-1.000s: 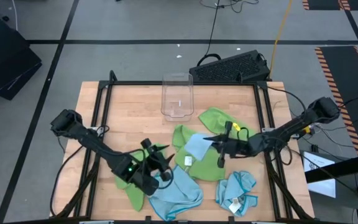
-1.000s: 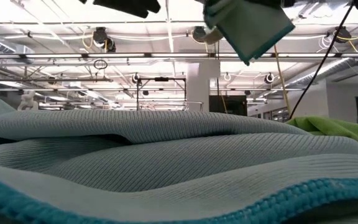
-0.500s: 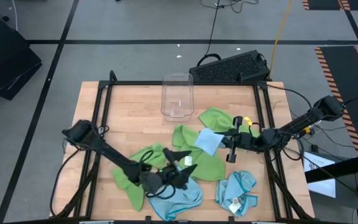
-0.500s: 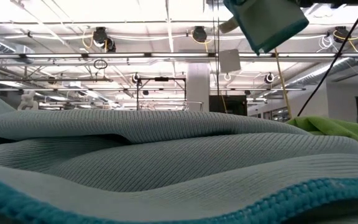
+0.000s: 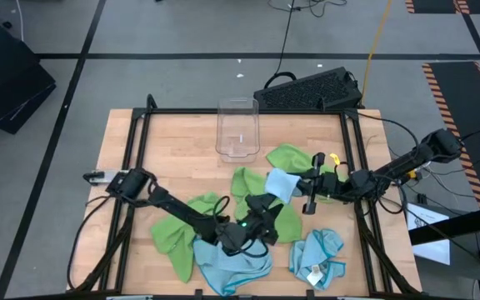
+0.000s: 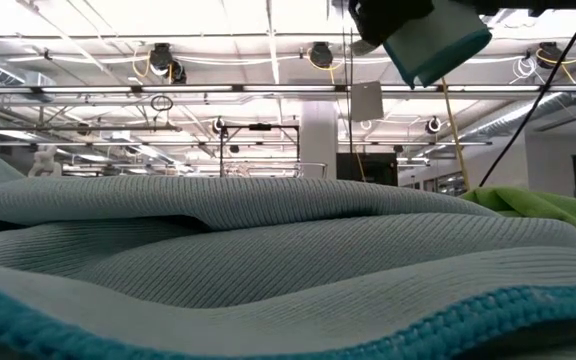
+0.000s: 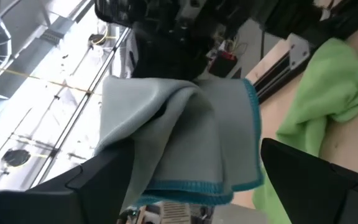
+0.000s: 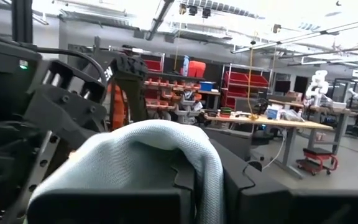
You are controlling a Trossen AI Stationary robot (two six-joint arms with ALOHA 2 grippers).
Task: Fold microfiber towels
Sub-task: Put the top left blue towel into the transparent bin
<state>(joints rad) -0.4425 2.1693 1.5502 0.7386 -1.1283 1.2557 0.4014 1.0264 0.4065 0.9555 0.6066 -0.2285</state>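
- The table (image 5: 157, 142) is the biggest thing under me, a wooden top in a dark frame, and the towels lie in a loose heap across its near half.
- My left arm reaches low and long from the left edge in toward the middle. My left tool (image 5: 252, 227) is over the lime green towels, fingers spread wide with nothing between them.
- My right arm comes in from the right edge, stretched nearly level. My right tool (image 5: 304, 185) is pinched shut on a small light blue towel (image 5: 282, 183), lifted clear of the heap.
- That held towel is folded over on itself. In the left wrist view its teal-stitched edge (image 7: 229, 180) hangs lowest. I cannot tell its long axis.
- Counted from above: three lime green towels (image 5: 173, 233), three light blue ones with the held one, and one clear bin (image 5: 237, 129) standing upright at the far side of the table.
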